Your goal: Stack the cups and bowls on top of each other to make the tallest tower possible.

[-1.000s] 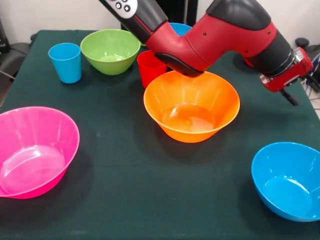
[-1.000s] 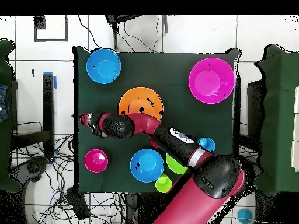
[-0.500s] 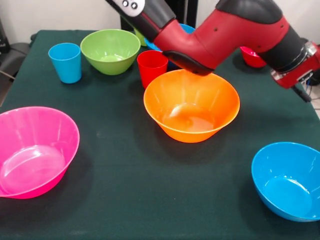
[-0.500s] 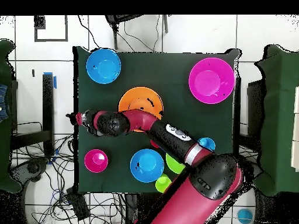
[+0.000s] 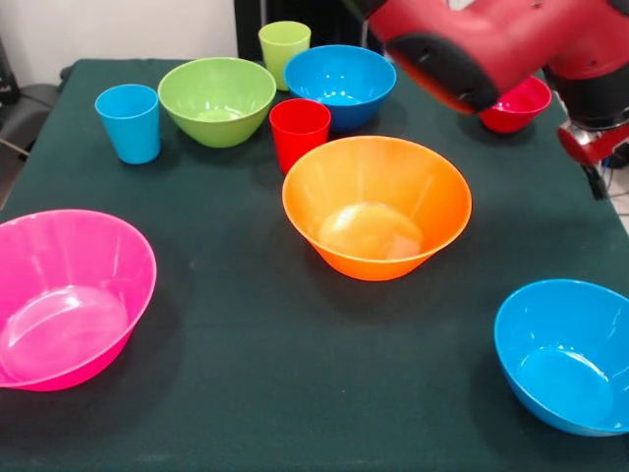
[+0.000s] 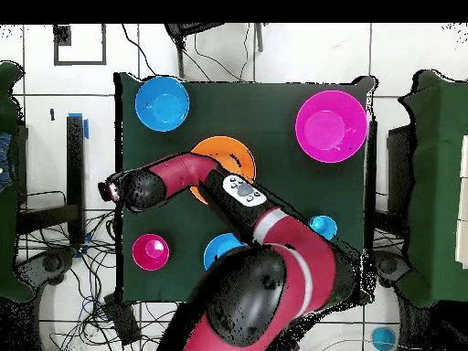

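— Where was your gripper [image 5: 597,183]?

— At the table's [image 5: 236,324] edge, out past the small red bowl [image 5: 515,103]. Only a dark tip showed under my red wrist; I could not tell whether my fingers were wide or narrow, and I saw nothing in them.

— What stood in the way?

— My own arm [image 6: 196,172]. From above it crossed the orange bowl [image 5: 376,205] and covered most of the back row.

— And the pieces?

— All apart, nothing stacked. The orange bowl sat mid-table with the red cup [image 5: 299,133] just behind it. Along the back stood the light blue cup [image 5: 129,122], the lime green bowl [image 5: 216,99], the lime green cup [image 5: 284,49] and a blue bowl [image 5: 340,84]. The pink bowl [image 5: 67,298] and a second blue bowl [image 5: 564,353] sat at the two front corners, well apart.
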You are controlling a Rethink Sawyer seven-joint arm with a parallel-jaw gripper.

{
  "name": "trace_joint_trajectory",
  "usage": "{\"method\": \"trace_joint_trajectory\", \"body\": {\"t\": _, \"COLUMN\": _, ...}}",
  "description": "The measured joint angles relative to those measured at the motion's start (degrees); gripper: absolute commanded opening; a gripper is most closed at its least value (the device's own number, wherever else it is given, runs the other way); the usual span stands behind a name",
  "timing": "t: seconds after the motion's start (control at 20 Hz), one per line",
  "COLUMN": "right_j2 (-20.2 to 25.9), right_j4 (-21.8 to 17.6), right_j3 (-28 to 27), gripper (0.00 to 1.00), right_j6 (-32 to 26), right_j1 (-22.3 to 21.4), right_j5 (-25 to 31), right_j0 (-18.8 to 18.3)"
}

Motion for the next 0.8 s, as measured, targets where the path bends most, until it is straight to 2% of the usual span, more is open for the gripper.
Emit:
{"method": "trace_joint_trajectory", "body": {"t": 0.15, "right_j2": -2.8, "right_j4": -0.1, "right_j3": -2.2, "gripper": 1.00, "right_j6": 0.0, "right_j1": -2.3, "right_j5": 3.9, "right_j0": 3.1}}
{"method": "trace_joint_trajectory", "body": {"t": 0.3, "right_j2": -4.6, "right_j4": -0.1, "right_j3": -3.6, "gripper": 1.00, "right_j6": 0.0, "right_j1": -3.4, "right_j5": 5.7, "right_j0": 4.0}}
{"method": "trace_joint_trajectory", "body": {"t": 0.8, "right_j2": -9.9, "right_j4": -0.4, "right_j3": -6.8, "gripper": 1.00, "right_j6": 0.0, "right_j1": -5.5, "right_j5": 6.3, "right_j0": 3.2}}
